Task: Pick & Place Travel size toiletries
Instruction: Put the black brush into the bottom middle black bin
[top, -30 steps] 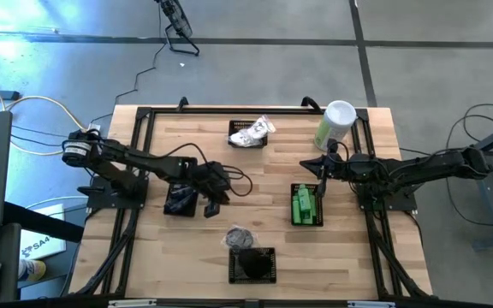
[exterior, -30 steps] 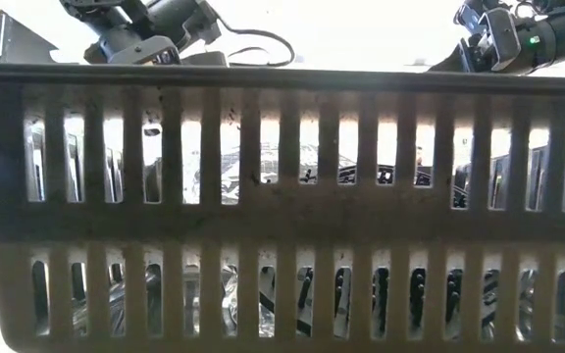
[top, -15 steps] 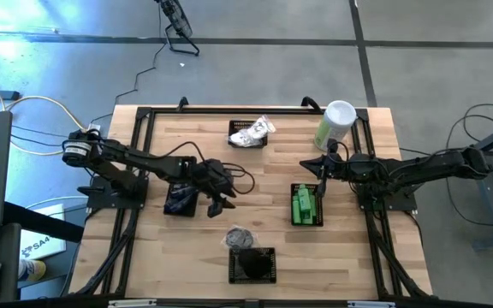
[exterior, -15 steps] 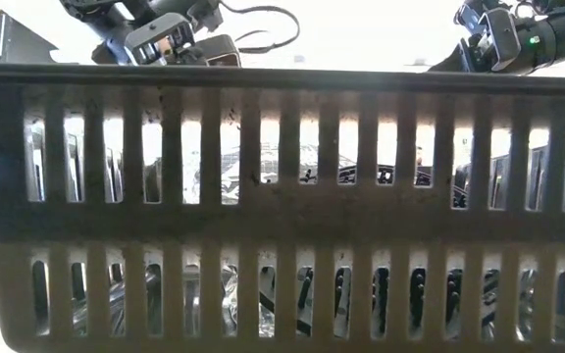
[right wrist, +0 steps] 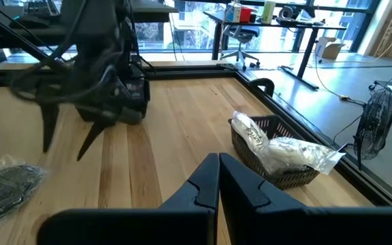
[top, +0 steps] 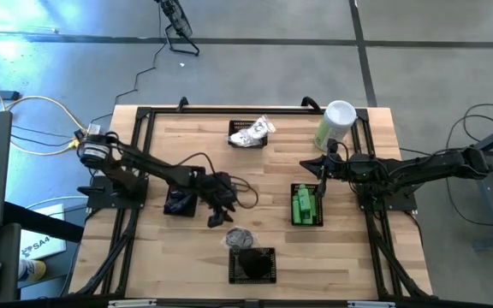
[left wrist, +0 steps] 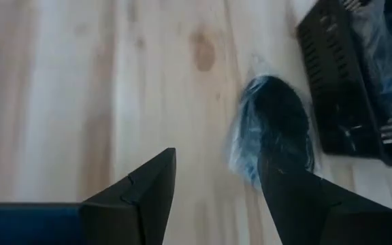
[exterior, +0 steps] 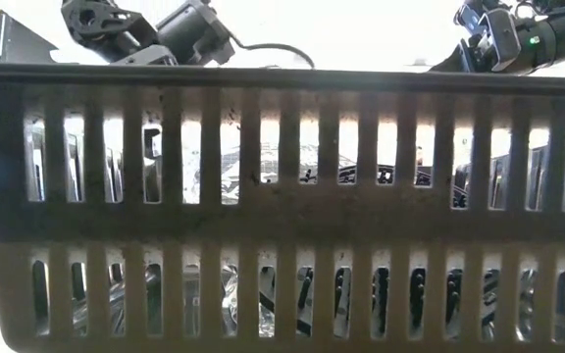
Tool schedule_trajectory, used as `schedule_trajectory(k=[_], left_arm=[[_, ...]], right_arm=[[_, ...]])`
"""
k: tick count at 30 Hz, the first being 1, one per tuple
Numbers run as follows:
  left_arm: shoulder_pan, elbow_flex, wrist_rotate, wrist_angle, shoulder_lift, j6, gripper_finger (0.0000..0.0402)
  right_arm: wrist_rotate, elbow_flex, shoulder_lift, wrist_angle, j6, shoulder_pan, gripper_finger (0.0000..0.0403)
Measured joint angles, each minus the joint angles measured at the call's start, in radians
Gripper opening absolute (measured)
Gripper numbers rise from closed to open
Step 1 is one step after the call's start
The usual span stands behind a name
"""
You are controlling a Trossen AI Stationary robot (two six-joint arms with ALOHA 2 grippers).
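A dark round piece in clear wrap (top: pixel 240 236) (left wrist: pixel 274 129) lies on the wood near the table's front, just behind a black basket (top: pixel 252 265). My left gripper (top: pixel 221 216) (left wrist: pixel 220 194) hangs open a little above the table, slanting down, just left of and behind that piece; nothing is between its fingers. In the right wrist view its open fingers (right wrist: pixel 63 139) stand clear of the wrapped piece (right wrist: pixel 5 184). My right gripper (top: pixel 322 171) (right wrist: pixel 218 178) waits shut and empty above the basket of green bottles (top: pixel 306 205).
A black basket with dark items (top: pixel 181 201) sits under the left arm. A basket of white packets (top: pixel 251 134) (right wrist: pixel 278 153) stands at the far middle, and the pale-green canister (top: pixel 335 124) at the far right. The front basket's slotted wall (exterior: pixel 282 196) fills the low view.
My left gripper has opened. It has gone from beside the left basket toward the table's near edge and down, tipping further downward, and now hangs close to the wrapped dark piece. The piece has not moved.
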Motion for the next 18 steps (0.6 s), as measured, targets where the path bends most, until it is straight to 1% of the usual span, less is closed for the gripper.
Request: schedule_trajectory(k=[5,13,18], left_arm=[[-0.034,0.002,0.010,0.049,0.047,-0.020,0.0205],[-0.040,0.002,0.007,0.049,0.050,-0.039,0.0205],[-0.039,0.000,0.015,0.065,0.095,-0.056,0.0205]], right_arm=[[0.000,0.000,0.000,0.000,0.000,0.000,0.0004],[0.001,0.000,0.000,0.003,0.000,0.000,0.0004],[0.001,0.000,0.000,0.004,0.000,0.000,0.0004]])
